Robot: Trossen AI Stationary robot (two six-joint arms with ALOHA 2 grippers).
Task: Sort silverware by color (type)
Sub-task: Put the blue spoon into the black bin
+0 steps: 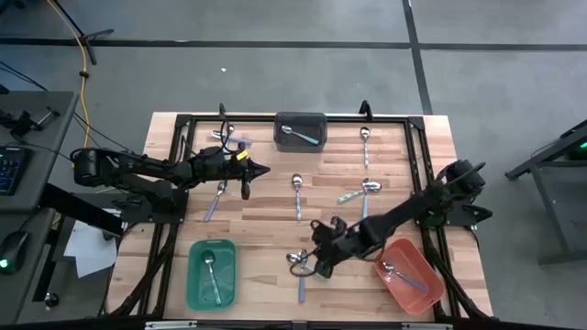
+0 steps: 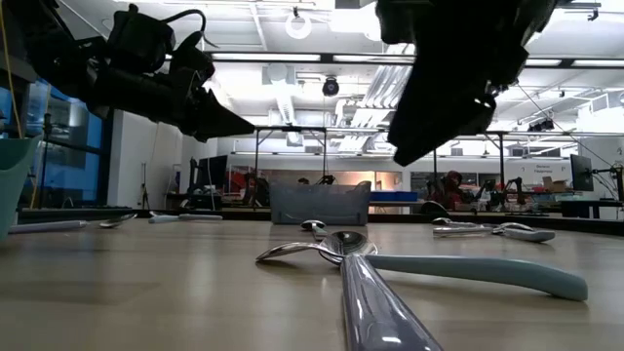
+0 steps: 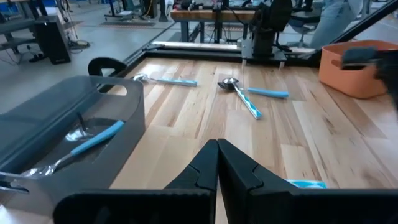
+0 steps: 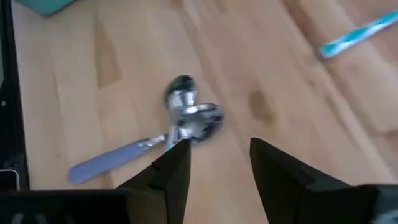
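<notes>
My right gripper (image 1: 317,263) (image 4: 219,147) is open above two spoons (image 1: 298,261) near the table's near edge. One spoon has a lavender handle (image 4: 115,158) and its shiny bowl (image 4: 200,121) lies against the other's bowl (image 4: 180,94). In the low view this gripper (image 2: 439,107) is well above the wood. My left gripper (image 1: 260,170) (image 3: 217,149) is shut, holds nothing, and hovers left of the table's middle. More spoons lie flat on the wood: a lavender one (image 1: 218,198), a light blue one (image 1: 296,194), a crossed pair (image 1: 359,191) (image 3: 245,98) and one near the far edge (image 1: 364,144).
A dark grey bin (image 1: 301,130) (image 3: 59,124) at the far edge holds a light blue spoon (image 3: 93,140). A green bin (image 1: 211,273) at near left and a red bin (image 1: 409,275) at near right each hold one spoon. Black frame rails edge the table.
</notes>
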